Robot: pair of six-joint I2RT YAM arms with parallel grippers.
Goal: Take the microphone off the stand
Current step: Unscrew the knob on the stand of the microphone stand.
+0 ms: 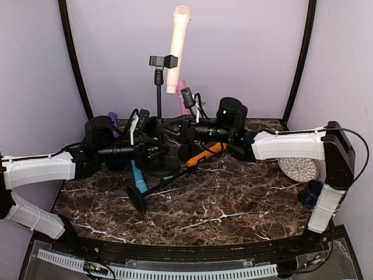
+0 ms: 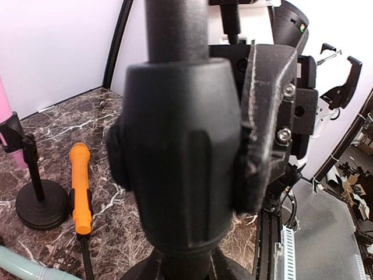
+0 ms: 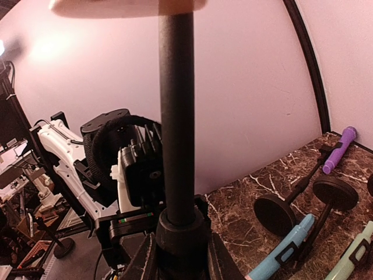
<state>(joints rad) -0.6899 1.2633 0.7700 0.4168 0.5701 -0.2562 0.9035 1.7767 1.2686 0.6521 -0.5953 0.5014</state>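
A pale pink microphone (image 1: 178,49) sits upright in the black clip (image 1: 163,60) on top of the tall black stand (image 1: 158,111), whose round base (image 1: 162,167) is held up off the marble table. My left gripper (image 1: 150,146) is shut on the stand's pole below the thick collar (image 2: 180,146) from the left; one finger (image 2: 265,128) shows beside it. My right gripper (image 1: 175,129) is shut on the stand from the right, its fingers (image 3: 224,262) flanking the collar (image 3: 180,233) under the pole (image 3: 176,116). The microphone's underside (image 3: 128,6) shows at the top of the right wrist view.
An orange microphone (image 1: 207,153) and a blue microphone (image 1: 139,175) lie on fallen stands by the base. A purple microphone (image 1: 112,123) and a pink microphone (image 1: 183,96) are behind. A patterned plate (image 1: 298,169) and a blue cup (image 1: 312,192) sit at right.
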